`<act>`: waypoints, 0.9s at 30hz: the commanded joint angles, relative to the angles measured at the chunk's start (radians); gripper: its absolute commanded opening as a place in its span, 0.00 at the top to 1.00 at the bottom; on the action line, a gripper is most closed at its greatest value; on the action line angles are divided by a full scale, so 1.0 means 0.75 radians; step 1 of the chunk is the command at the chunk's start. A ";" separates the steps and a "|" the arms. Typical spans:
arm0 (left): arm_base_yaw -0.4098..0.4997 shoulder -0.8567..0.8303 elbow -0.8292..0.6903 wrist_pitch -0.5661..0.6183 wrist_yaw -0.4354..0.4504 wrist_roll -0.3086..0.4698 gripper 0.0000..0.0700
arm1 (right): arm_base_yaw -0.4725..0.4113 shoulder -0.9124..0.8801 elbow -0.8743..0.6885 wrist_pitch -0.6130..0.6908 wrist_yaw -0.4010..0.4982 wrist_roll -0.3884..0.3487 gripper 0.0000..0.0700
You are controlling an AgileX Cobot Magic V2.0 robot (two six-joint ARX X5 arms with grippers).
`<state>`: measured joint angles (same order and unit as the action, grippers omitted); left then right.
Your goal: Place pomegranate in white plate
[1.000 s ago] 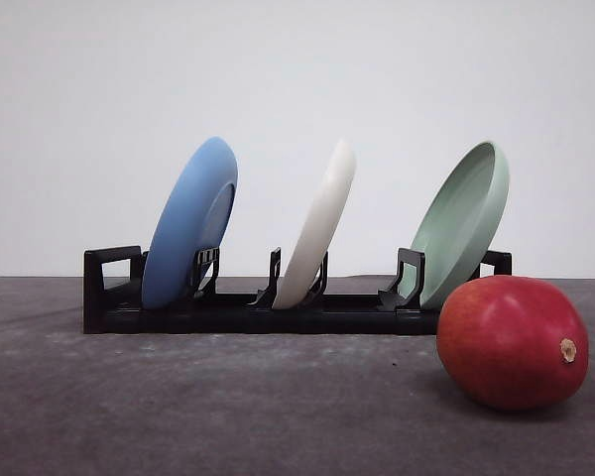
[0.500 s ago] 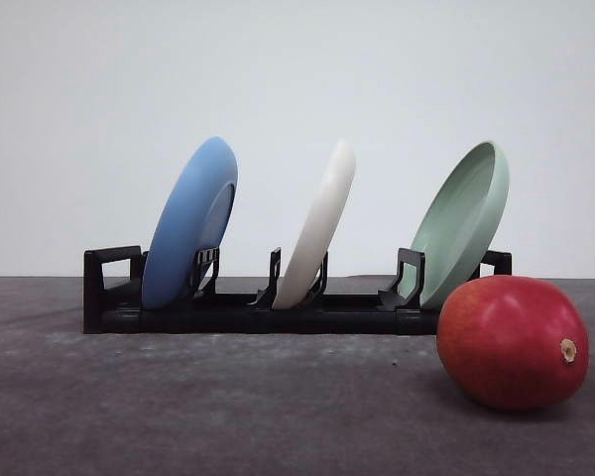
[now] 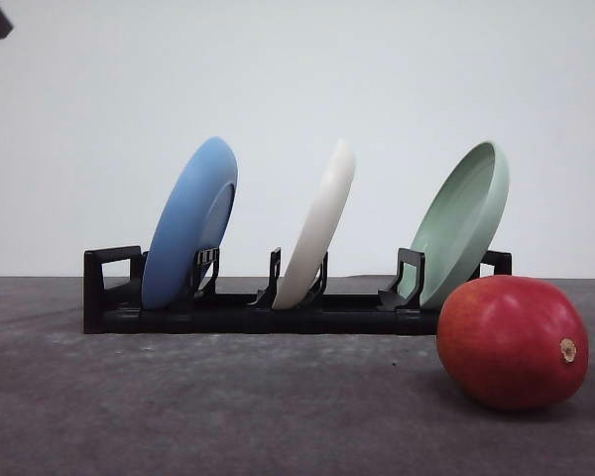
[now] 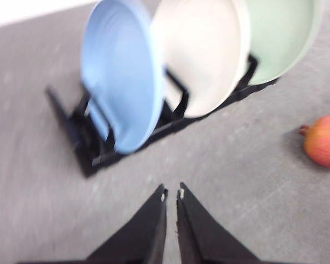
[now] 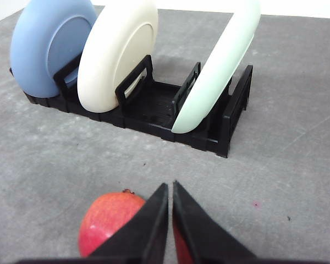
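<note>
While both hands (image 4: 171, 193) (image 5: 170, 186) pressed together: three racked plates, white plate (image 3: 317, 230) included, one pomegranate (image 3: 512, 342).

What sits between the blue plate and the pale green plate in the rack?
The white plate stands on edge in the black rack's middle slot, between the blue plate and the green plate. The front view shows it.

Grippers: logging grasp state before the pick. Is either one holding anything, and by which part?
Nothing is held. Left gripper and right gripper are shut on nothing; the pomegranate lies on the table.
</note>
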<state>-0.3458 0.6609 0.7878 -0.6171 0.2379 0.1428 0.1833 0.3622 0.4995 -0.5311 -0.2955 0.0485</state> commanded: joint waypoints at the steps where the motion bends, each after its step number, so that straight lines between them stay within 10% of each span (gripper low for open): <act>1: -0.015 0.006 0.027 0.031 0.004 0.040 0.97 | 0.007 0.002 0.019 0.021 -0.005 -0.016 0.99; 7: -0.053 0.006 0.027 0.088 0.037 0.036 0.43 | 0.007 0.002 0.020 0.021 -0.006 -0.015 0.56; 27: -0.415 0.414 0.028 0.615 -0.113 0.041 0.44 | 0.007 0.001 0.020 0.044 -0.060 -0.009 0.50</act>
<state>-0.6418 0.9444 0.7933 -0.1921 0.1645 0.1689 0.1833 0.3622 0.4995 -0.5112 -0.3382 0.0483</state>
